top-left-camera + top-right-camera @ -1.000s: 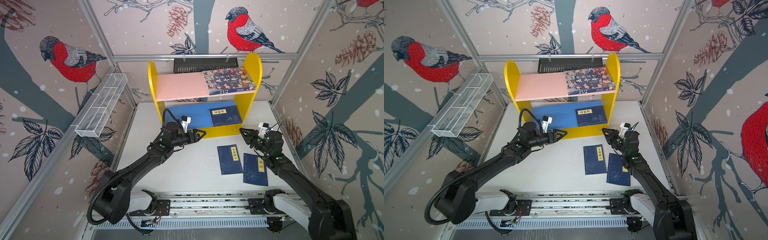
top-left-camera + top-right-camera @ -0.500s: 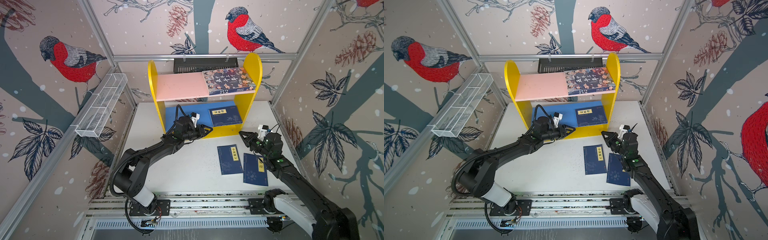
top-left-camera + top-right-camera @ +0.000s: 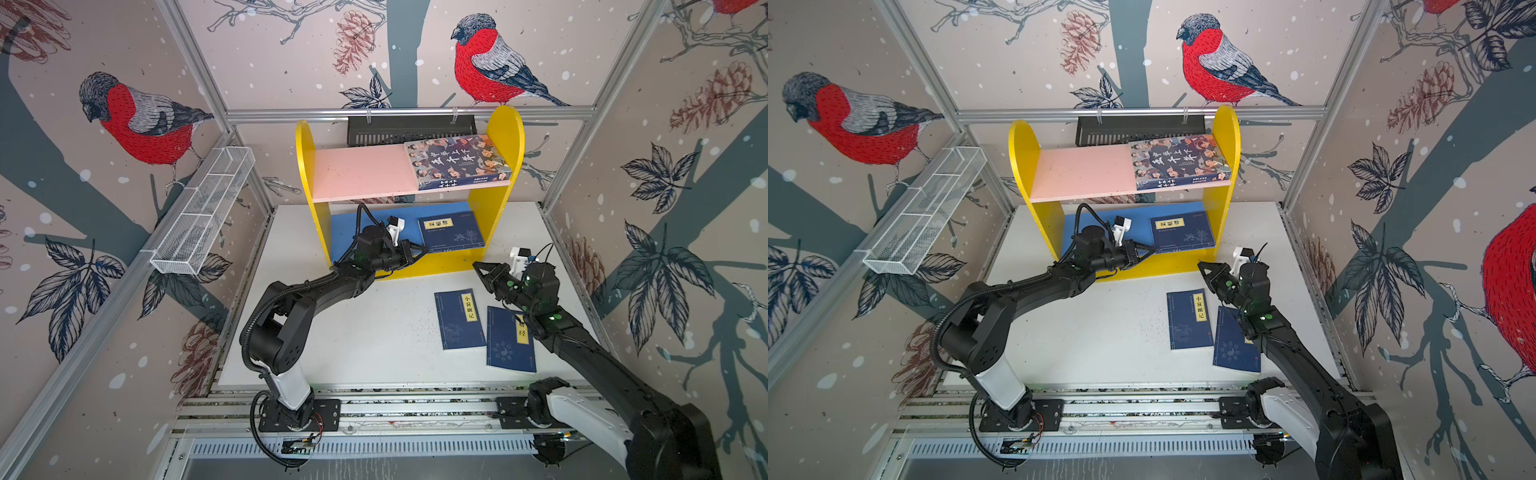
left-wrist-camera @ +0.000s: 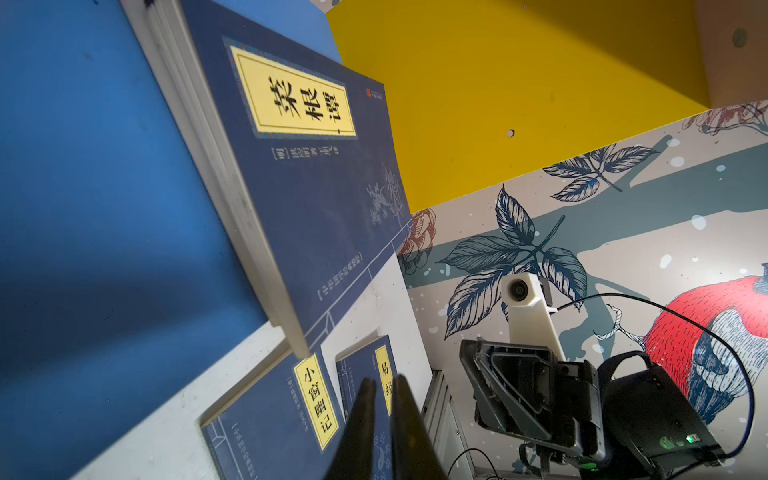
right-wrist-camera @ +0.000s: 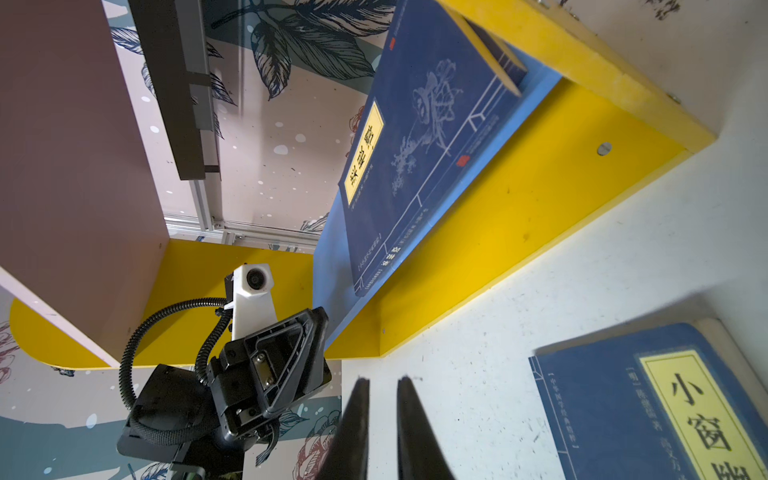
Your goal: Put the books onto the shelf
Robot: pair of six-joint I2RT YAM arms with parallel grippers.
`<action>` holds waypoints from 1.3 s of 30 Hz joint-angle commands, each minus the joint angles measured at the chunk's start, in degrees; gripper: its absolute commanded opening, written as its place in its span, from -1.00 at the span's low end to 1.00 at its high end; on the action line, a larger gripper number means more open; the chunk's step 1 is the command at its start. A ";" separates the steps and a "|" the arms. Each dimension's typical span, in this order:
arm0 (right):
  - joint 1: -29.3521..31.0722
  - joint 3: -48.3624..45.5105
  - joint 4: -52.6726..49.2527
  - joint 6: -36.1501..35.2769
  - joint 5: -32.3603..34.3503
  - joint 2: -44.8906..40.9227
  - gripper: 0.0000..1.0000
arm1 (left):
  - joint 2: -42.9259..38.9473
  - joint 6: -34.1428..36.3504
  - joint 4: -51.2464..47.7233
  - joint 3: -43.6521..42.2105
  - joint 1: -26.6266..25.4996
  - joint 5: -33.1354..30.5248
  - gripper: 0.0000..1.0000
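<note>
Black jaws on left gripper [image 3: 422,251] and right gripper [image 3: 478,266]: both pinched nearly together, holding nothing.

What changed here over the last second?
The left gripper reached forward to the front of the shelf's blue board and closed its jaws on nothing. The right gripper barely shifted and holds nothing. The books stayed put: the big book on the pink board, a navy book on the blue board, two others on the table.
</note>
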 commanded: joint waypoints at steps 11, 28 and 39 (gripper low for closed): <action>-1.49 2.46 6.27 -1.32 -0.73 7.11 -0.68 | 3.35 1.03 0.44 2.07 1.22 1.07 -0.91; -3.22 5.81 12.10 -1.21 -3.94 17.07 -0.70 | 7.31 -0.69 1.72 5.35 1.61 2.64 -0.93; -4.07 6.86 13.34 -1.40 -4.52 21.14 -0.72 | 8.47 -2.15 3.35 6.11 2.00 3.75 -0.94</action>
